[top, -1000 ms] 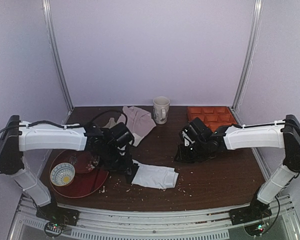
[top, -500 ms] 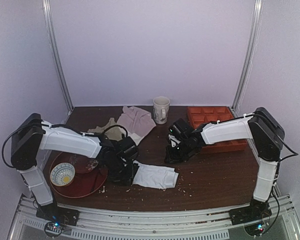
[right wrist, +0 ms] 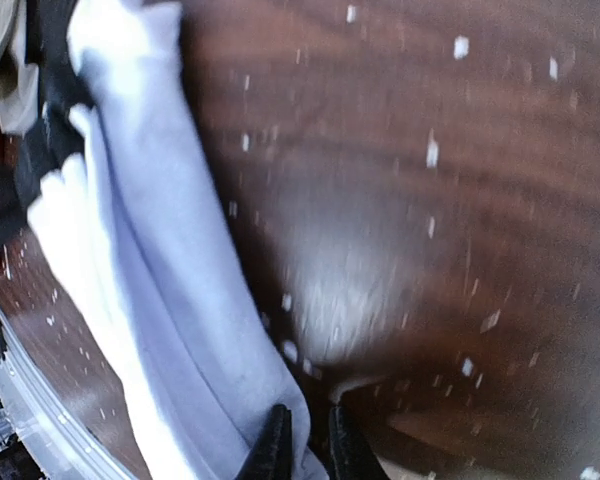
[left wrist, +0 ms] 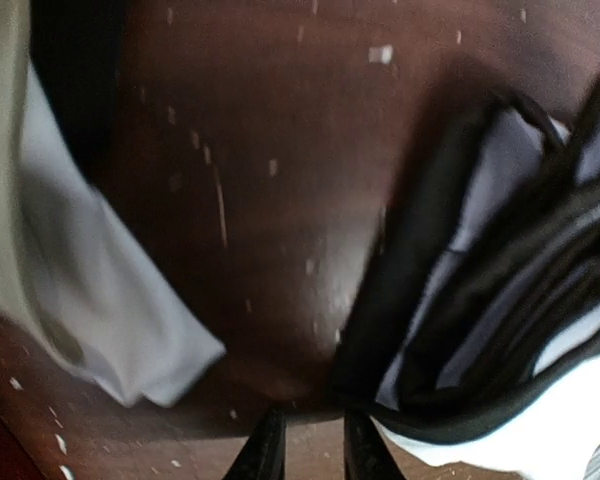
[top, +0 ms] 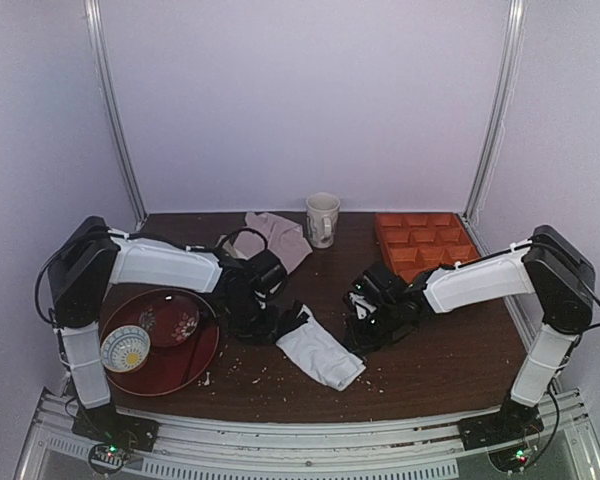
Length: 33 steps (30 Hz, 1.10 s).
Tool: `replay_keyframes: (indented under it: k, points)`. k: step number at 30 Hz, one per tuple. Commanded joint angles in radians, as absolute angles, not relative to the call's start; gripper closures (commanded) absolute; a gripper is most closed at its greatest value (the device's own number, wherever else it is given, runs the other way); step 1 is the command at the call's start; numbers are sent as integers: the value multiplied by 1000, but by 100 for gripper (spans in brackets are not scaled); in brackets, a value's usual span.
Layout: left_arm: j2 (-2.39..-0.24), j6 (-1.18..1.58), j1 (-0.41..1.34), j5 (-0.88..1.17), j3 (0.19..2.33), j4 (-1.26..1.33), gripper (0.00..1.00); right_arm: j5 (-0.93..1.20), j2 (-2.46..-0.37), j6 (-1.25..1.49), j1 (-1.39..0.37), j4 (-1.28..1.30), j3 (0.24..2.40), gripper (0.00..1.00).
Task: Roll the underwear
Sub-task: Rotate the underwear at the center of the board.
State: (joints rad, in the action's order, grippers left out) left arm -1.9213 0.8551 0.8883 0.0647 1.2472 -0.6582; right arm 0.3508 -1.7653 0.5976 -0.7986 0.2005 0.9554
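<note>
Holding the narrowly set, empty jaws of the left gripper just beside the black-banded end of the underwear (top: 320,352), with it lying folded and slanted on the table (top: 430,375) between both arms. Holding the right gripper (top: 365,328) low at the opposite white edge, jaws nearly together; impossible to tell whether gripping cloth.

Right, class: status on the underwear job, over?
Left gripper beside bunched end of underwear. Right gripper at its far edge, grip unclear. Not rolled yet. Crumbs and other cloths nearby.
</note>
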Motion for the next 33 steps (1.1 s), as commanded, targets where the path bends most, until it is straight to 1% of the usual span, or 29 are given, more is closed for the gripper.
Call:
replay_keyframes:
  k: [1, 5, 11, 16, 22, 26, 29, 33]
  points:
    - [-1986, 720, 850, 8, 1309, -692, 71, 328, -1692, 670, -854, 195, 885, 89]
    - [-2032, 652, 826, 5, 1387, -704, 71, 320, -1678, 722, -911, 170, 869, 88]
    - [-2103, 570, 805, 4, 1527, -734, 72, 321, -1719, 798, -976, 119, 890, 88]
    - [-2062, 545, 778, -23, 1587, -808, 71, 275, -1688, 812, -996, 148, 886, 88]
    - [-1868, 604, 764, -1, 1507, -852, 69, 217, -1622, 762, -989, 250, 899, 83]
    - [-1761, 711, 767, 127, 1352, -777, 68, 212, -1607, 747, -971, 266, 905, 83]
    - [-1723, 783, 788, 194, 1269, -692, 67, 215, -1606, 733, -963, 266, 920, 83]
    - [-1741, 833, 832, 237, 1242, -620, 67, 225, -1612, 694, -962, 278, 948, 83]
